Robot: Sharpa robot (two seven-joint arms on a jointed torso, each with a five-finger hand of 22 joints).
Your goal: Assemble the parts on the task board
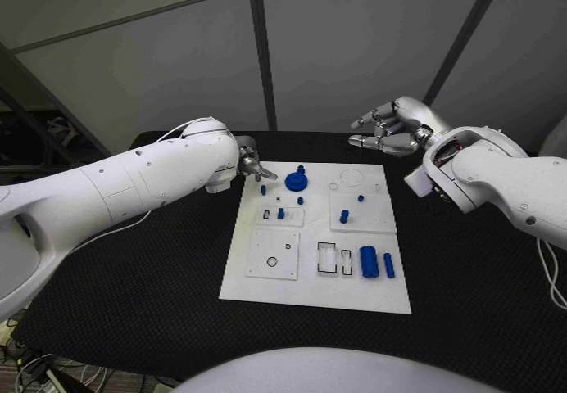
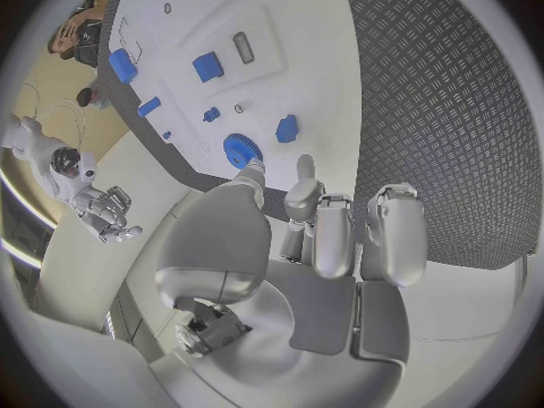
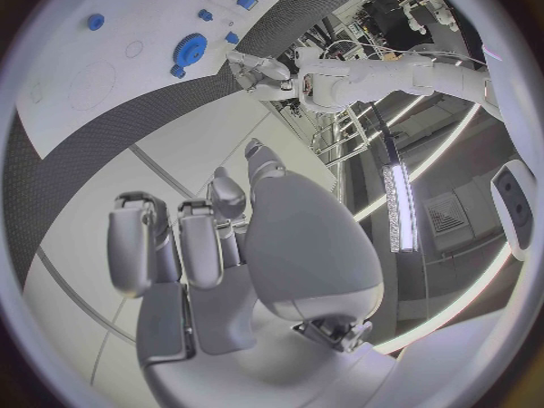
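Item one: your task board (image 1: pixel 355 291), a white plate lying flat in the middle of the black table (image 1: pixel 473 286).

Item two: the blue parts on the board. A gear-like round piece (image 1: pixel 296 180) sits near the board's far left corner. A small peg (image 1: pixel 262 190) stands by the left edge, and another small peg (image 1: pixel 300 201) stands just nearer you than the gear. A short upright piece (image 1: pixel 344 216) stands near the board's middle. A thick cylinder (image 1: pixel 369 261) and a slimmer bar (image 1: pixel 389 264) lie side by side toward the near right, next to two pale rectangular recesses (image 1: pixel 334 258).

Item three: your left hand (image 1: pixel 249 163) hangs at the board's far left corner, just beside the gear. In the left wrist view its fingers (image 2: pixel 323 236) are spread, nothing between them; the fingertips sit close to the gear (image 2: pixel 240 148).

Item four: your right hand (image 1: pixel 390 129) is raised beyond the board's far right corner, well apart from every part. Its fingers (image 3: pixel 199 245) are loosely curled and apart, holding nothing.
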